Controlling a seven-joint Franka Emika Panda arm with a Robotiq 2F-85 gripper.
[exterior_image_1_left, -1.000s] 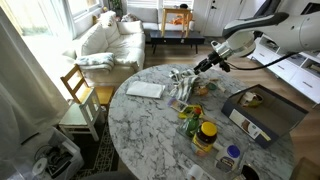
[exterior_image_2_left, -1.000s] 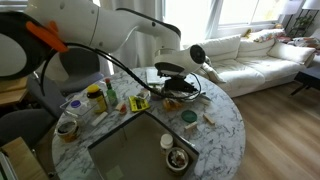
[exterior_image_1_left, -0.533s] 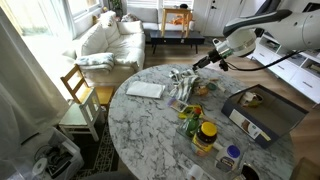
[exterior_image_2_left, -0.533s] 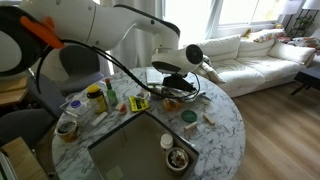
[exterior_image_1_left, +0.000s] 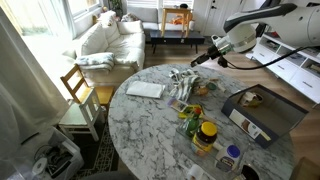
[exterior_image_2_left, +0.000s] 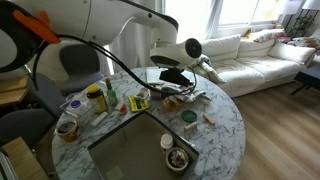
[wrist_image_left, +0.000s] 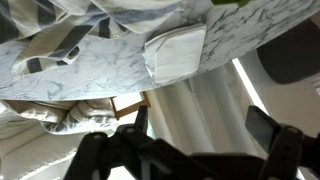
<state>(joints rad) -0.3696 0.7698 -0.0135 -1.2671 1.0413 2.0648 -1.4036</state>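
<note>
Pincer (exterior_image_1_left: 199, 58) higher above marble table (exterior_image_1_left: 140, 125)

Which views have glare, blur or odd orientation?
Wrist view: soft and upside down, with the table on top and the gripper a dark silhouette against a bright curtain. In an exterior view, window light washes out the sofa. In an exterior view, the window is blown out.

White, rounded arm (exterior_image_2_left: 110, 15) — orange patch (exterior_image_2_left: 45, 27); looping black cable (exterior_image_2_left: 70, 44); black fingers (wrist_image_left: 92, 152).

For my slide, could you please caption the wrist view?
Open jaws hover over a grey-veined marble table bearing a folded white napkin.
</note>
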